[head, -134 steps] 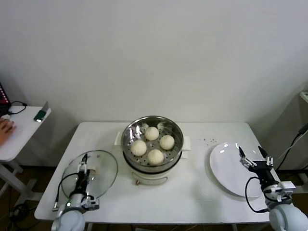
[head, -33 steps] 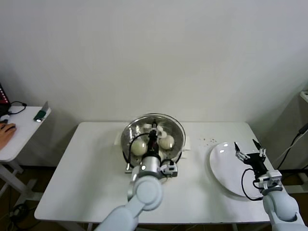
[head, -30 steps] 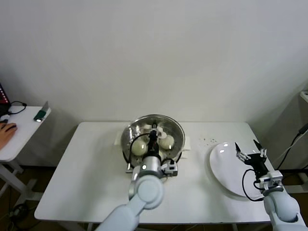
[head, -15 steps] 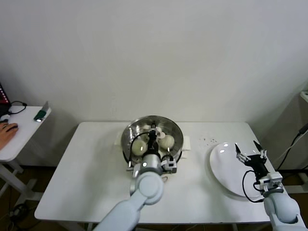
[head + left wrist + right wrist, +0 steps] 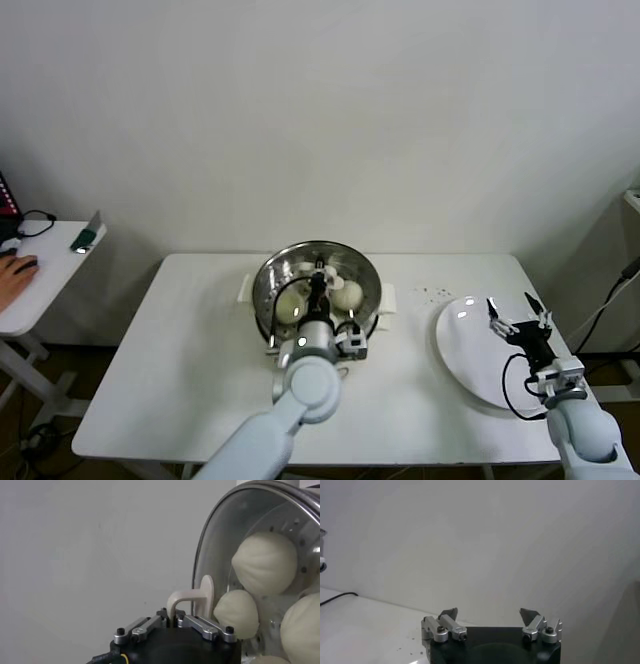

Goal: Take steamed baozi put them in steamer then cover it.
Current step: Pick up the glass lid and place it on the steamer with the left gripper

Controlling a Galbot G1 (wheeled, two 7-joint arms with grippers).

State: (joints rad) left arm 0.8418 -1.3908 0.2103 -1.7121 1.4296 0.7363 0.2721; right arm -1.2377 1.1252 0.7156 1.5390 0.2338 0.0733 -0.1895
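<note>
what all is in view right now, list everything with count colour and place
steamer: one, shiny steel on a white base, middle of the table
steamed baozi: four seen in the left wrist view, cream-white, inside the steamer under the lid
cover: one, clear glass with metal rim and cream handle, on the steamer
plate: one, white, right end of the table
table: one, white, in front of the robot
side table: one, white, far left, with a person's hand on it
left gripper: shut on the cover's handle
right gripper: open, above the plate
</note>
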